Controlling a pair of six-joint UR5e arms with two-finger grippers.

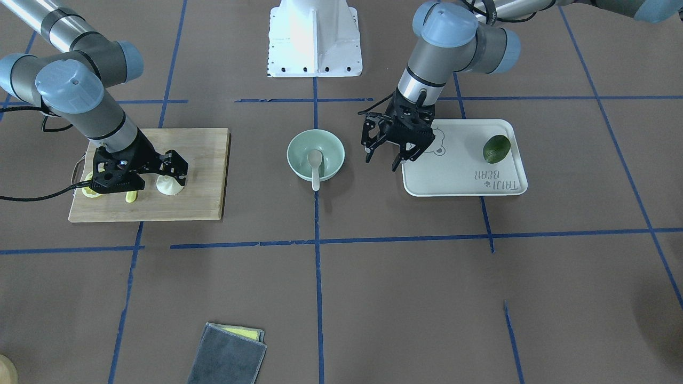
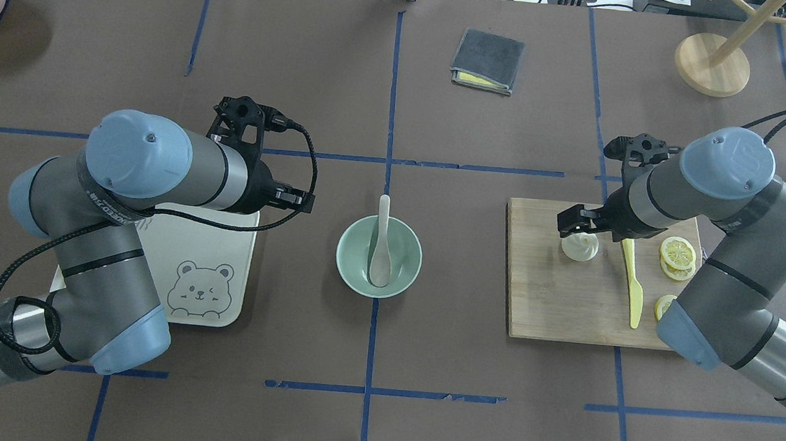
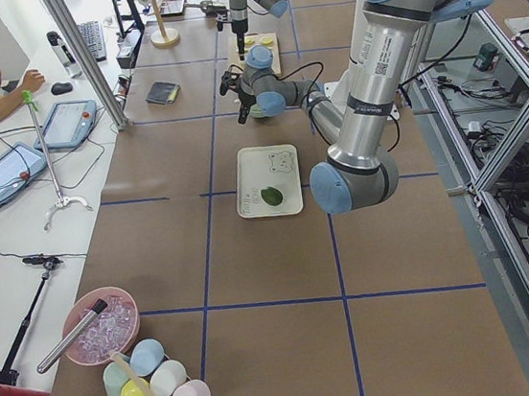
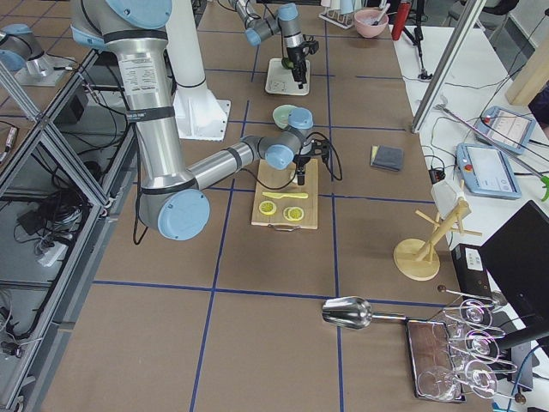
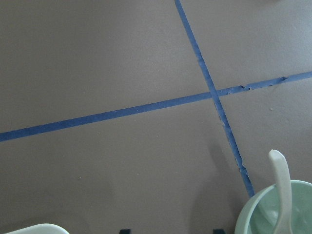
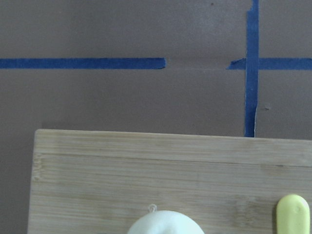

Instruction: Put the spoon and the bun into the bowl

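Overhead exterior view tells most of the story: the spoon (image 2: 382, 244) is already in the mint-green bowl (image 2: 346, 267) mid-bench. Its scoop is down in the bottom and its handle is propped on the far rim, poking out past it. I'd guess that's just because the spoon is a bit too long to lie flat inside, so that half of the job looks done.

The bun (image 2: 580, 247) is not yet in. It sits pleats-up on the wooden cutting board (image 2: 547, 310), on the side nearer the bowl. The yellow plastic knife (image 2: 632, 295) and the lemon slices (image 2: 678, 252) are further over on the same board.

The right tool (image 2: 578, 224) hangs right over the bun, pointing down. Its jaws look spread, with nothing between them, probably so it can straddle the bun before it pinches. The right wrist-mounted view only catches the bun's top at the bottom edge, so it likely needs to drop a bit more.

The left tool (image 1: 382, 161) is partly open and empty. It hovers between the bowl and the bear tray (image 2: 223, 235) that carries an avocado (image 1: 497, 148). My read is it's parked there to leave the bowl free for the other arm.

The bun looks soft, so a gentle squeeze seems wise
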